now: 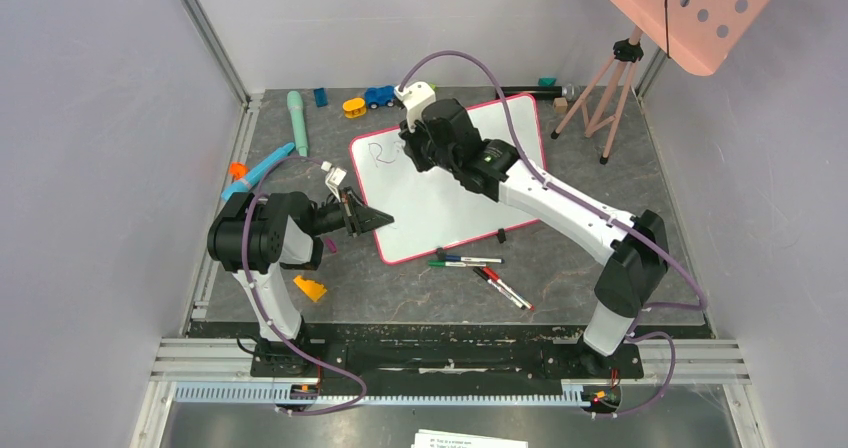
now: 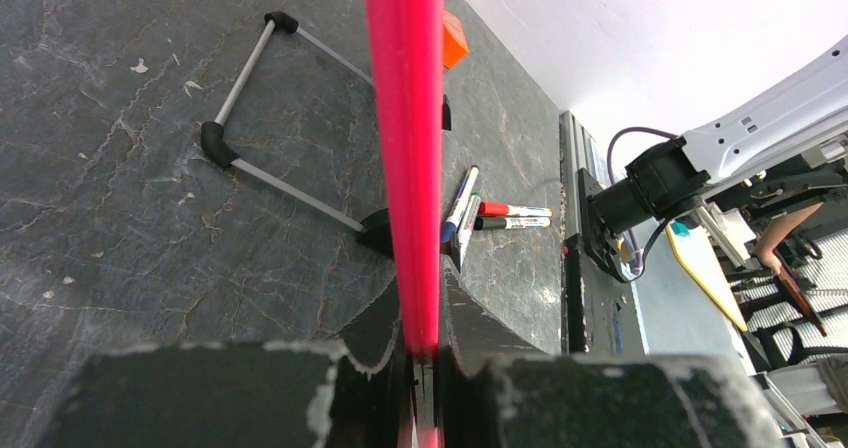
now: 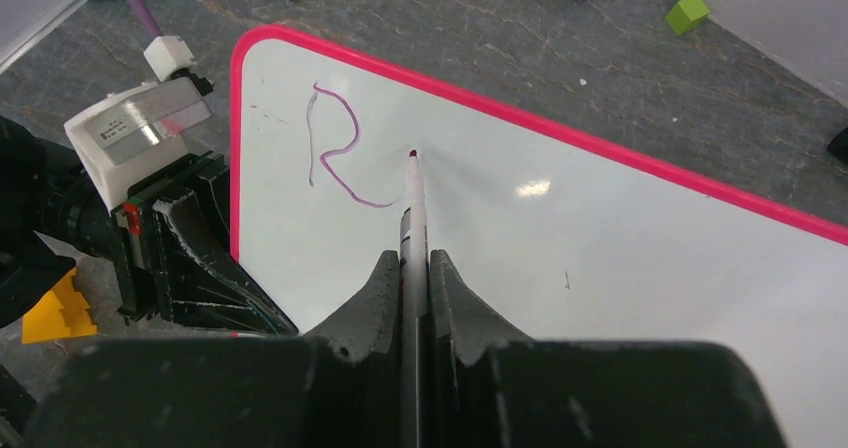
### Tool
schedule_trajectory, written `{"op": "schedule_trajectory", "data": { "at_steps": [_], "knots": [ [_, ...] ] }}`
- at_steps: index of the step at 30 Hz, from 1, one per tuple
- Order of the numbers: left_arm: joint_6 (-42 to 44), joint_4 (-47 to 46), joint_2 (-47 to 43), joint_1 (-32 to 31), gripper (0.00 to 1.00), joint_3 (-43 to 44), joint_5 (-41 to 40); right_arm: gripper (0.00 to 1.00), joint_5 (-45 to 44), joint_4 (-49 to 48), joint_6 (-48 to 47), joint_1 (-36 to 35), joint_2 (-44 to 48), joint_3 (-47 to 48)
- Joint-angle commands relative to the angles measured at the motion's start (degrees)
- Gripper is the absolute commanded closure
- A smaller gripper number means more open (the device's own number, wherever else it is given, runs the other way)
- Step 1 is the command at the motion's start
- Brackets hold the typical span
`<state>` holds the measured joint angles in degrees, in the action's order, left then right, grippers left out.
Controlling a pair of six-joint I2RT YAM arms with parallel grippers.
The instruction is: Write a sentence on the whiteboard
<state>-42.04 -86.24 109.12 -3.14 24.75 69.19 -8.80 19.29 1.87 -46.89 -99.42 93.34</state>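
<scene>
Shows the right gripper (image 1: 412,151) low over the whiteboard (image 1: 450,203), with a thin "R" of the sentence (image 1: 380,152) just to that gripper's left. Puts the left gripper (image 1: 378,220) at the board's pink rim, nearer the arm bases than the right gripper. Places several markers (image 1: 462,261) on the dark table (image 1: 400,288) between the right gripper and the bases, just off the board's edge, and small toys (image 1: 365,101) beyond that gripper.
</scene>
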Motion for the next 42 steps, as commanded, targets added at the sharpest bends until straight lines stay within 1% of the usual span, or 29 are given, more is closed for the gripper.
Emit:
{"op": "schedule_trajectory", "data": {
  "at_steps": [1,10,17,23,30,40,42],
  "knots": [
    [4.7,-3.0,1.4,-1.5,0.98,-0.1,3.5,1.00,-0.4,-2.6,-0.8,0.5,0.7,3.4],
    [4.8,-3.0,1.3,-1.6,0.98,-0.2,3.5,1.00,-0.7,-0.7,-0.4,1.0,-2.1,6.0],
    [4.9,-3.0,1.2,-1.5,0.98,-0.2,3.5,1.00,0.6,-0.6,-0.1,1.0,-1.8,4.7],
    [4.7,-3.0,1.3,-1.5,0.98,-0.2,3.5,1.00,0.0,-0.6,0.1,1.0,-1.0,2.3],
    [4.9,-3.0,1.0,-1.6,0.98,-0.4,3.6,1.00,-3.0,0.8,1.1,1.0,-2.5,3.7],
    [5.0,-3.0,0.9,-1.5,0.98,-0.4,3.6,1.00,-0.1,0.5,0.5,1.0,-3.4,4.1],
    [5.0,-3.0,0.9,-1.5,0.98,-0.4,3.6,1.00,-1.4,0.6,0.9,1.0,-3.1,3.9]
  ]
}}
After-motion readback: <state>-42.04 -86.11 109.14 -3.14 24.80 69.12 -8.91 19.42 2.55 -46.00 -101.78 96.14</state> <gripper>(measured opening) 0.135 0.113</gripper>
